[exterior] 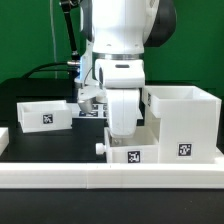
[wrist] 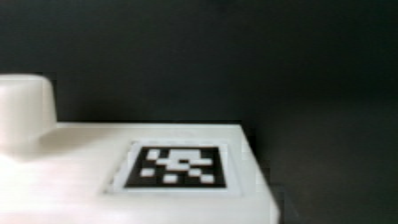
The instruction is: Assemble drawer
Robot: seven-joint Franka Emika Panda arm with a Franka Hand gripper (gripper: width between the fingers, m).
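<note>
The drawer lies in three white parts. The tall housing (exterior: 185,120) stands at the exterior view's right. One small tray (exterior: 45,113) sits at the left. A second tray (exterior: 130,153), with a small knob (exterior: 100,148) on its left, sits by the front rail against the housing. My gripper (exterior: 122,138) reaches straight down onto this tray, and its fingertips are hidden behind the tray's wall. The wrist view shows the tray's tagged white surface (wrist: 178,168) very close, with the knob (wrist: 22,108) beside it. No fingers show there.
A long white rail (exterior: 110,180) runs along the table's front edge. The marker board (exterior: 92,100) lies behind the arm. Another white piece (exterior: 3,136) shows at the far left edge. Black cables hang at the back left.
</note>
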